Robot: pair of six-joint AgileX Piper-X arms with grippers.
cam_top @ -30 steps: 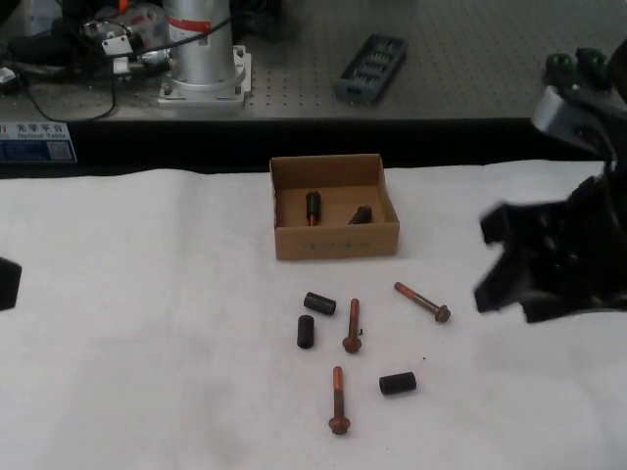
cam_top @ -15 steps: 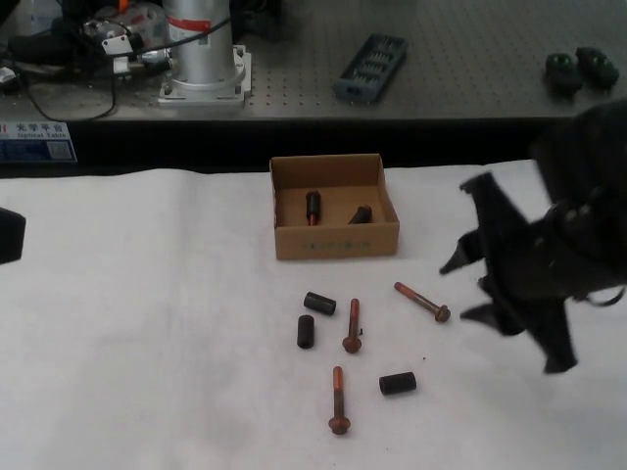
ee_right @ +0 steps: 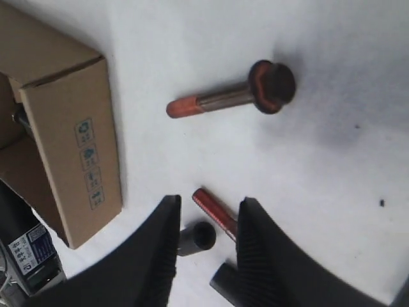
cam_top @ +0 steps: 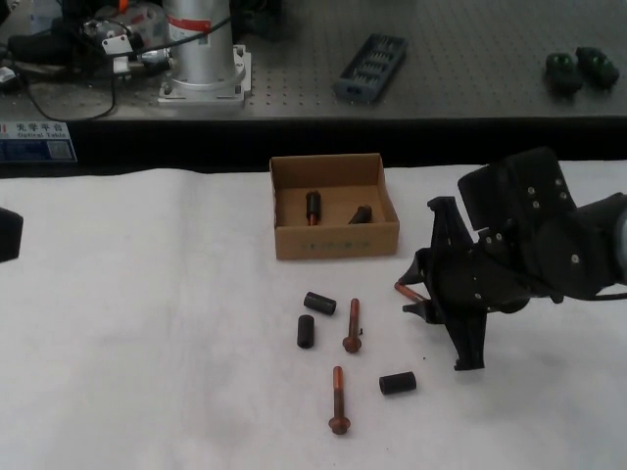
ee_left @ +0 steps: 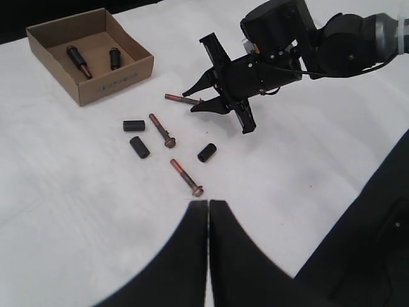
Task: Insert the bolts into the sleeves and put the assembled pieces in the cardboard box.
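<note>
The cardboard box (cam_top: 336, 240) stands mid-bench with two assembled pieces (cam_top: 313, 207) inside. In front of it lie three black sleeves (cam_top: 319, 303) (cam_top: 306, 331) (cam_top: 398, 383) and three copper bolts. Two bolts (cam_top: 352, 325) (cam_top: 338, 399) lie in plain sight. The third bolt (ee_right: 236, 96) is partly hidden under my right gripper (cam_top: 408, 297) in the high view. That gripper hangs low just right of this bolt, half open and holding nothing. My left gripper (ee_left: 208, 204) is shut and empty, well back from the parts.
Bare white cloth (cam_top: 147, 343) covers the bench left of the parts. A dark part of an arm (cam_top: 6, 235) shows at the left edge. Behind the cloth stand a metal post (cam_top: 201, 49) and a slotted tray (cam_top: 370, 65).
The right arm has swung in from the right edge and dropped toward the right-hand bolt, its fingers now pointing at it. The parts have not moved.
</note>
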